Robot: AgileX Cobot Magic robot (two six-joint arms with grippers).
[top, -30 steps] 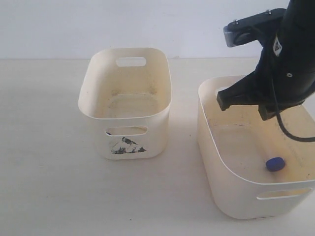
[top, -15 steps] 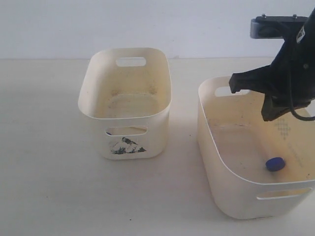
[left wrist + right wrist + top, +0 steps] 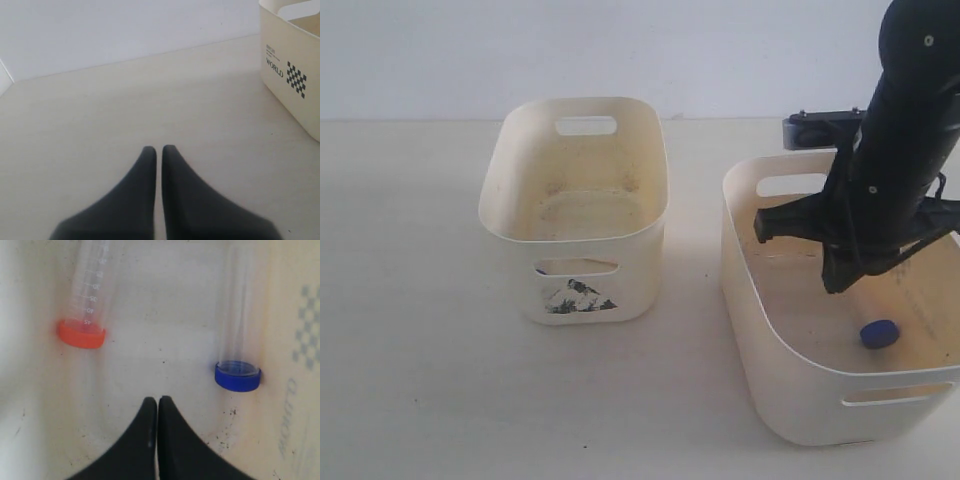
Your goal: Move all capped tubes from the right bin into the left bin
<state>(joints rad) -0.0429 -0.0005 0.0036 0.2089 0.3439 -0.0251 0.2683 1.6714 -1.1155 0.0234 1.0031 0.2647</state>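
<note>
Inside the wide bin (image 3: 758, 300): right pincer (image 3: 158, 399) closed, empty, between orange-capped tube (image 3: 84, 310) and blue-capped tube (image 3: 238, 357), touching neither | both tubes lying on bin floor | left pincer (image 3: 156, 148) closed over the surface (image 3: 100, 110)

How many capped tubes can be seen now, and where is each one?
2. The orange-capped tube and the blue-capped tube both lie on the floor of the right bin, apart. Others may be hidden behind the right arm.
</note>
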